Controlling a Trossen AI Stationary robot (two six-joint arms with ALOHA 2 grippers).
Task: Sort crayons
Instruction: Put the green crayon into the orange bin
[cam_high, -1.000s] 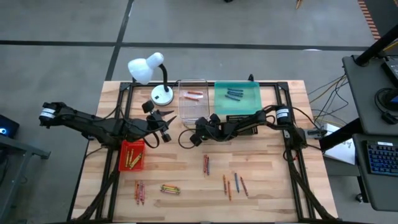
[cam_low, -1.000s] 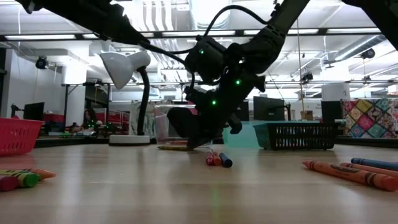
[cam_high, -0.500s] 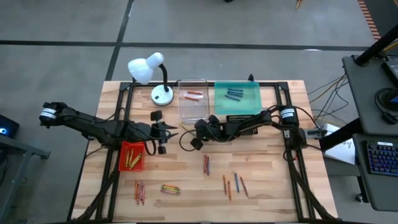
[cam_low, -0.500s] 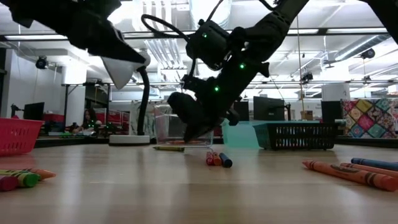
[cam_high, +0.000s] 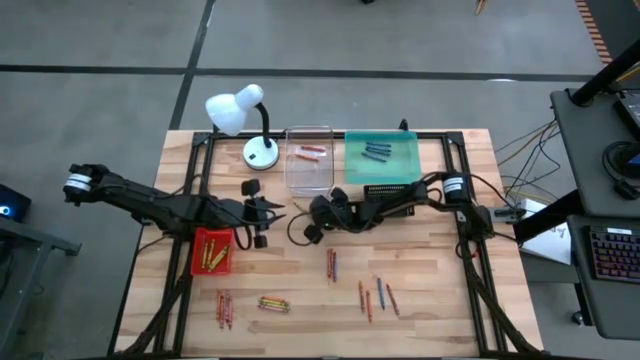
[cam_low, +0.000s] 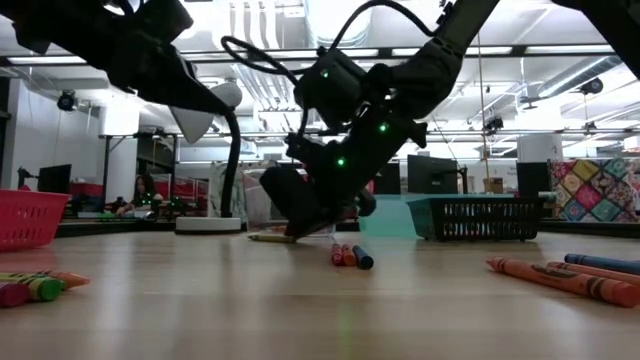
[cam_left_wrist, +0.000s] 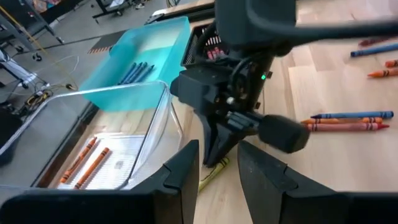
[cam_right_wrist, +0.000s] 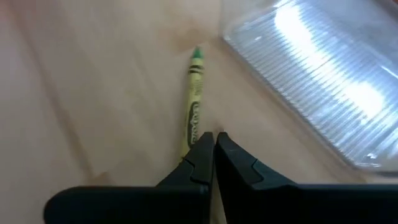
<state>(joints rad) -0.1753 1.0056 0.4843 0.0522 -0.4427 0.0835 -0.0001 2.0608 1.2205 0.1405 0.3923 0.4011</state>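
I am in the middle of sorting, and the step in hand looks like picking up a stray yellow crayon (cam_right_wrist: 194, 115) that lies on the desk (cam_high: 430, 280) just beside the clear tray (cam_high: 308, 170). My right gripper (cam_right_wrist: 214, 149) is down low over it with its fingers clenched together and nothing between them; the crayon's near end lies right at my fingertips and the rest points away from me, alongside the tray's corner. I would judge that the next move calls for spreading the fingers, settling them on either side of the stick and closing, since pinched like this I can only nudge it.

My left gripper (cam_left_wrist: 217, 171) hovers close by above the desk, near the red tray (cam_high: 212, 250), looking toward the same spot with its fingers part-way apart and nothing in them.

The other crayons are spread about: orange ones lie in the clear tray, blue ones in the teal tray (cam_high: 382, 160), yellow ones in the red tray, and several loose groups (cam_high: 372, 295) wait along the near side of the desk, well apart from both grippers.
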